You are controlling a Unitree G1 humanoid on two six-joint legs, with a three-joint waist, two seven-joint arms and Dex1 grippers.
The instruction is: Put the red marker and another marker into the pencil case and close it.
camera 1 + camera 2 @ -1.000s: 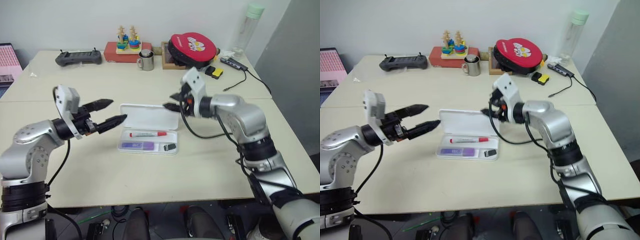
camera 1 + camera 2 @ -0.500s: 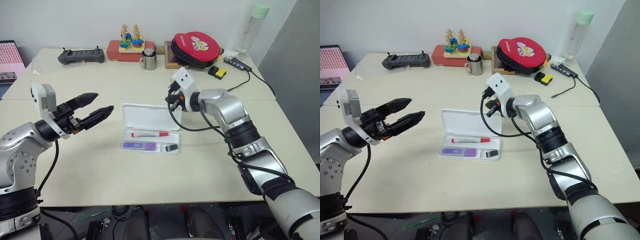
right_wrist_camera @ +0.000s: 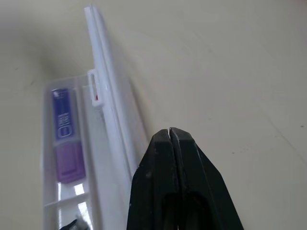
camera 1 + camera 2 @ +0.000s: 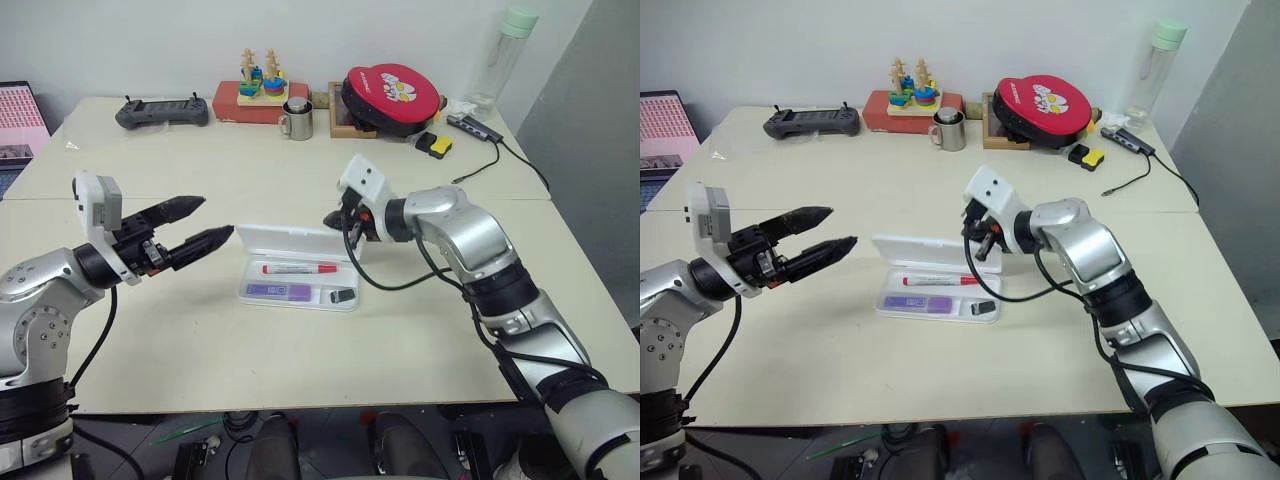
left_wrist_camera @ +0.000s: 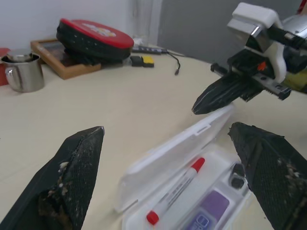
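The white pencil case (image 4: 292, 241) lies mid-table with its lid tilted partway up. In its tray the red marker (image 4: 298, 268) lies lengthwise, and the purple marker (image 4: 277, 291) rests in front of it beside a small dark piece (image 4: 341, 296). My right gripper (image 4: 333, 216) is shut, empty, with its tips against the far right edge of the raised lid (image 3: 103, 103). To the left of the case my left gripper (image 4: 216, 217) hovers open and empty, pointing at it. The left wrist view looks between those fingers at the lid (image 5: 177, 148) and the red marker (image 5: 175, 191).
Along the far edge stand a black controller (image 4: 160, 112), a wooden toy on a red box (image 4: 258, 88), a metal mug (image 4: 296, 120), a round red-and-black pouch (image 4: 390, 98), a yellow-black item (image 4: 432, 145), a cable hub (image 4: 470, 125) and a bottle (image 4: 505, 50).
The right gripper has shut and dropped behind the case, and the lid, flat before, now stands tilted up. The left gripper has stayed open beside the case.
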